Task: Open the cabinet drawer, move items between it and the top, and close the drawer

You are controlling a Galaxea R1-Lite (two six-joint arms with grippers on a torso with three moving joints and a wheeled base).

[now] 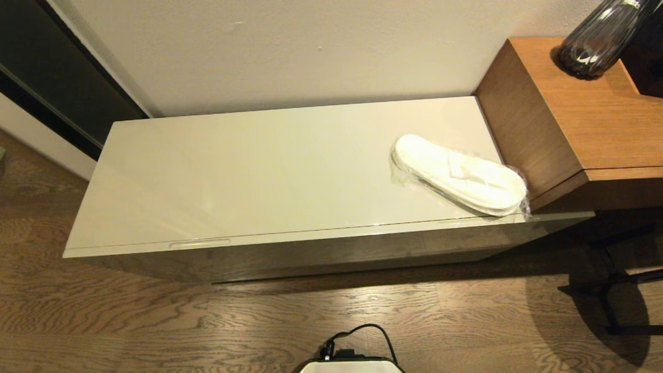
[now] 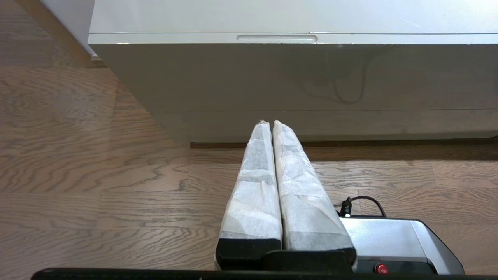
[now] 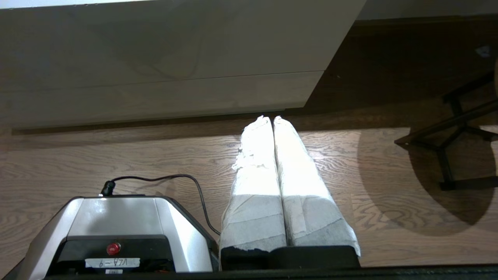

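Glossy beige cabinet drawer (image 1: 311,243) sits flush with the cabinet front, closed, running across the lower middle of the head view. Its slim recessed handle slot (image 1: 200,243) lies toward the left end of the front edge; the same slot shows at the upper centre of the left wrist view (image 2: 277,38).

The top (image 1: 248,176), cream and shiny, fills the centre of the head view. Only one item lies on it: plastic-wrapped white slippers (image 1: 461,175), flat, at centre right of the frame, angled from upper left to lower right. Their wrapper reaches the front edge of the top and sits just beside the brown wooden side table (image 1: 580,119) at the upper right. A dark glass vase (image 1: 601,39) stands on that table, at the top right corner.

Left tool (image 2: 268,123) hangs low before the cabinet front, over the wood floor (image 2: 116,186), its two paper-wrapped fingers (image 2: 255,186) pressed together and holding nothing. Right tool (image 3: 268,118) hangs likewise near the cabinet's lower right corner, fingers (image 3: 303,186) together, nothing between them. Neither touches the cabinet.

Robot base (image 3: 116,225), grey with a red button and a black cable, shows beside each tool in the wrist views and at the bottom centre of the head view. A black metal stand (image 3: 451,147) rests on the floor at the right of the right wrist view.
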